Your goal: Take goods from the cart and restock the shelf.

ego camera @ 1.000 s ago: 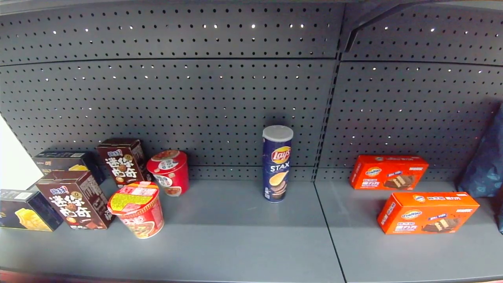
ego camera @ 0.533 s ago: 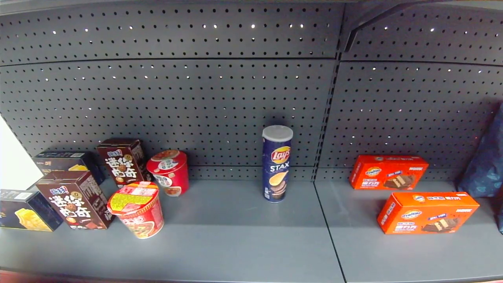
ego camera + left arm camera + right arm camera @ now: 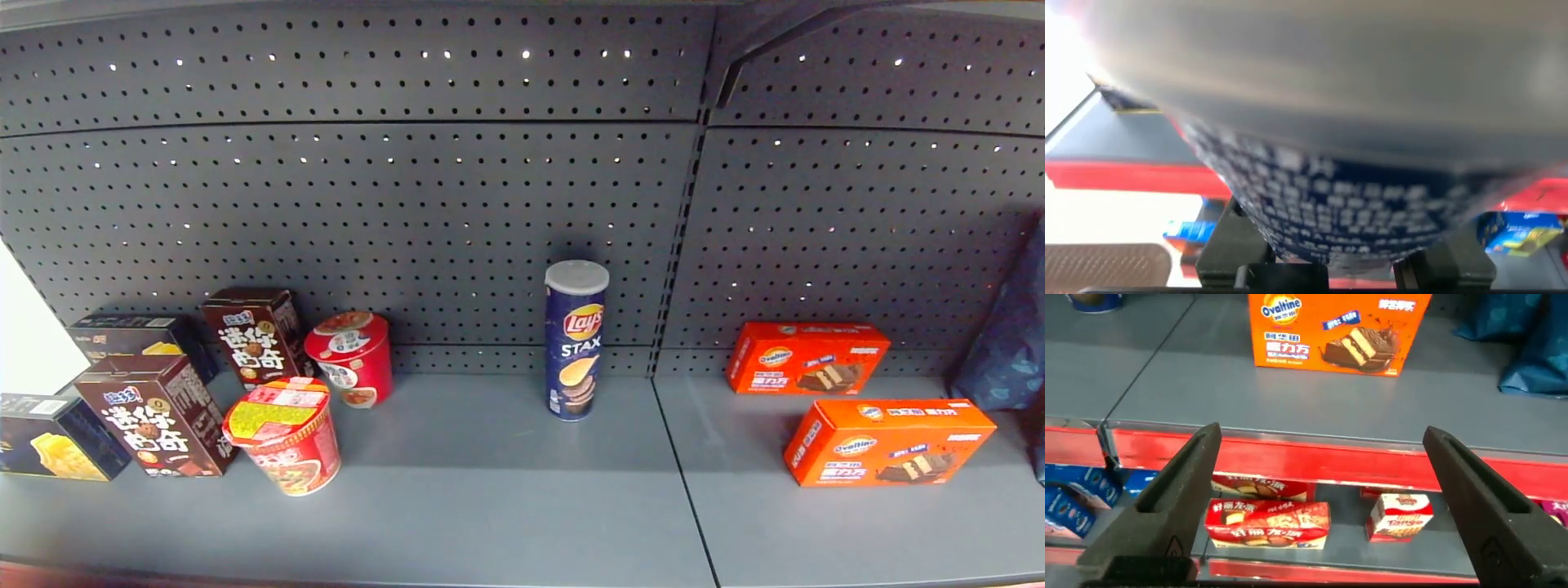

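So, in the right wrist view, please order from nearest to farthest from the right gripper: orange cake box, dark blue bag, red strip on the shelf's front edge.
1. Red strip on the shelf's front edge, just past the right gripper.
2. Orange cardboard cake box, farther in, behind the strip.
3. Dark blue bag, rearmost, to the right.

R gripper [image 3: 1320,433]: jaws spread wide, empty. Its two dark wedge fingers [image 3: 1167,510] taper fwd, tips level w/ each other. R wrist aims approx 12 o'clock, tilted a bit down, held low.

L gripper [image 3: 1331,257]: clamped on a blue can [image 3: 1339,196] w/ white print, which sits betw. the dark finger bases [image 3: 1221,249] and right up against the wrist cam, its near part blurred. L fingertips hidden behind the can. L wrist also faces approx 12 o'clock. Can't tell which way the can's axis runs.
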Robot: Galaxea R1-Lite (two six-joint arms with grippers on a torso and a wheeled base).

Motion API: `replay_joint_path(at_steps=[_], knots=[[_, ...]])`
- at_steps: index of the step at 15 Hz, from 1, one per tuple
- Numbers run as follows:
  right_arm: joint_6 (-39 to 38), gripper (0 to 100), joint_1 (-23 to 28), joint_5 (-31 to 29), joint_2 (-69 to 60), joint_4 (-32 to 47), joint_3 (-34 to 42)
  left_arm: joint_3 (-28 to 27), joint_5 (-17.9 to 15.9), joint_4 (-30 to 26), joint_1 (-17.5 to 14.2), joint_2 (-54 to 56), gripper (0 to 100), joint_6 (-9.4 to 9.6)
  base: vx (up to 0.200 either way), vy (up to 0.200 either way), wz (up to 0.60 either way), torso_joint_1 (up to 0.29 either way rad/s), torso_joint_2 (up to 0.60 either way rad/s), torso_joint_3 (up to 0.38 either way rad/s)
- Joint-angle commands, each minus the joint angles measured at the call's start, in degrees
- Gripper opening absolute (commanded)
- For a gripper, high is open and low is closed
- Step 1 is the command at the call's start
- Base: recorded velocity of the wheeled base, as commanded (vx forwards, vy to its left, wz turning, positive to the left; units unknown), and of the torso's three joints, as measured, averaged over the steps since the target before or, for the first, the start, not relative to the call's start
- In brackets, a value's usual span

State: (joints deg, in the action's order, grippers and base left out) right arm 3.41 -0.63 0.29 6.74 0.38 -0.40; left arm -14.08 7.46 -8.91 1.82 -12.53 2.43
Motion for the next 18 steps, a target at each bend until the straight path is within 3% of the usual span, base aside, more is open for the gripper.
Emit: replay_joint_path(at_steps=[1,2,3,4,6,8,11,13,14,18], knots=[[-15.6,100,0.8,-0.9,13.4,-1.5,-11.1,-4.3,0.4,-4.1,-0.1,0.1,0,0.12,0.000,0.000,0.00,0.000,0.00,0.000],[-13.3,100,-0.2,-0.6,21.4,-2.9,-21.7,-4.0,0.4,-5.0,0.1,0.1,0,0.12,0.000,0.000,0.00,0.000,0.00,0.000],[-1.0,100,-2.8,2.1,26.0,-3.6,-23.2,-2.9,0.2,-5.2,0.2,0.1,0,0.12,0.000,0.000,0.00,0.000,0.00,0.000],[4.9,100,-6.0,5.1,26.7,-4.9,-21.0,-1.7,0.1,-4.9,0.3,0.1,0,0.47,0.000,0.000,0.00,0.000,0.00,0.000],[1.6,100,-9.6,14.2,31.1,-7.6,-21.1,-0.1,0.0,-4.8,0.9,0.0,0,0.91,0.000,0.000,0.00,0.000,0.00,0.000],[0.1,100,-14.6,25.6,41.6,-8.6,-28.7,-0.2,0.3,-4.8,3.9,0.0,0,0.56,0.000,0.000,0.00,0.000,0.00,0.000],[0.5,100,-16.2,28.3,57.3,-17.3,-34.7,-1.5,0.1,-4.6,4.3,-0.5,0,0.56,0.000,0.000,0.00,0.000,0.00,0.000],[0.5,100,-12.8,33.7,72.4,-35.8,-36.4,-2.7,0.0,-4.5,4.5,-0.5,0,0.39,0.000,0.000,0.00,0.000,0.00,0.000],[0.6,100,-12.3,34.9,76.3,-39.2,-37.2,-2.8,0.0,-4.5,4.6,-0.4,0,0.39,0.000,0.000,0.00,0.000,0.00,0.000],[0.9,100,-13.8,42.0,86.2,-42.2,-43.1,-3.2,0.0,-4.4,6.3,-1.2,0,0.39,0.000,0.000,0.00,0.000,0.00,0.000]])
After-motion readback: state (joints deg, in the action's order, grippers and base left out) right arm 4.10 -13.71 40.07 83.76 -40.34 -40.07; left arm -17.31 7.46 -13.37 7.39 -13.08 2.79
